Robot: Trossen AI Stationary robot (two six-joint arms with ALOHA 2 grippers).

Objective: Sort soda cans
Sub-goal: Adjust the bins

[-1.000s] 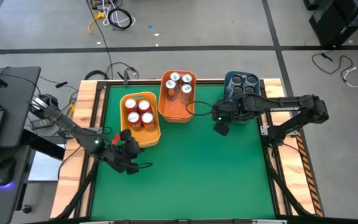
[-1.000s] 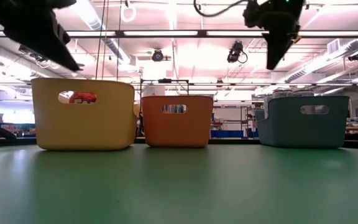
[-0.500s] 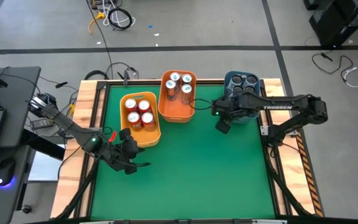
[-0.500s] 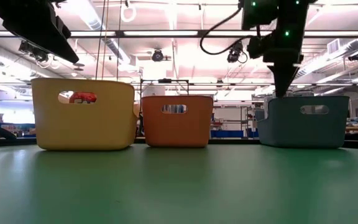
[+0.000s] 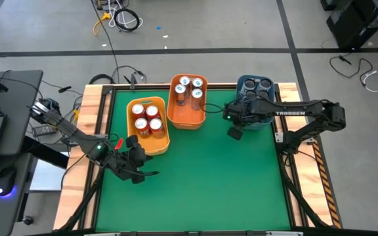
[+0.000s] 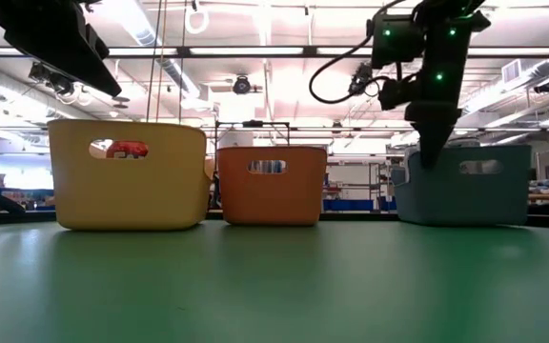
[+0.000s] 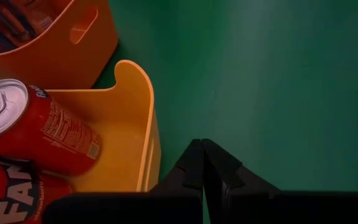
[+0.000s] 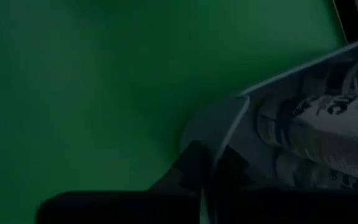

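Three bins stand in a row at the table's far side. The yellow bin (image 5: 147, 124) holds red soda cans (image 7: 36, 130). Pale-topped cans stand in the orange bin (image 5: 188, 101). Dark grey cans (image 8: 316, 124) fill the blue bin (image 5: 254, 92). My left gripper (image 5: 138, 157) (image 7: 202, 165) is shut and empty, above the table by the yellow bin's near right corner. My right gripper (image 5: 235, 133) (image 6: 430, 157) (image 8: 207, 168) is shut, pointing steeply down at the blue bin's near left corner, level with its rim (image 8: 241, 102). My right gripper's fingers (image 8: 194, 165) are closed on the blue bin's near left corner rim (image 8: 229, 134), coming from above.
The green table (image 5: 202, 183) lies bare in front of the bins. A wooden frame (image 5: 90, 111) borders the table. A laptop and a mouse (image 5: 5, 180) sit on a desk off the left edge.
My right gripper has come down from well above the bins to the height of the blue bin's rim, shifting slightly toward that bin. The bins and cans have stayed where they were.
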